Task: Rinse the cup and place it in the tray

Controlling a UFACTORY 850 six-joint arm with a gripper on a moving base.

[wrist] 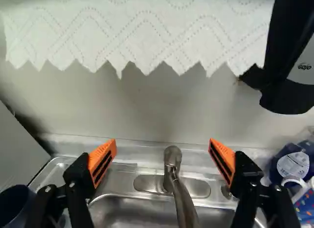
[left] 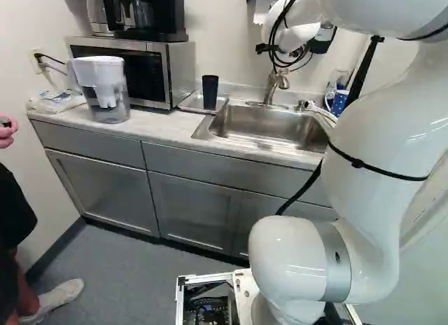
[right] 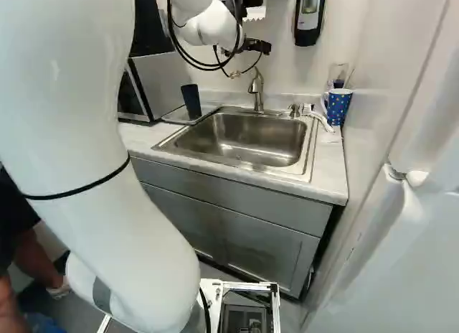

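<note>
My gripper (right: 254, 46) is up over the sink, mostly hidden behind the wrist in the base views. In the wrist view the gripper (wrist: 163, 156) is wide open and holds nothing; the faucet (wrist: 172, 169) appears between its orange pads. A dark tumbler (left: 210, 92) stands upright on the metal tray (left: 187, 104), left of the sink (left: 269, 127). Part of that tumbler (wrist: 15, 203) shows beside the gripper, beyond one finger. A blue dotted mug (right: 337, 105) stands right of the sink, beside a white brush (right: 318, 118).
A microwave (left: 150, 69) and a water pitcher (left: 105, 94) stand left of the tray. Paper towel (wrist: 132, 31) hangs above and ahead of the gripper, near a wall dispenser (right: 309, 16). The counter's front edge and grey cabinets (left: 192, 209) lie ahead of the base.
</note>
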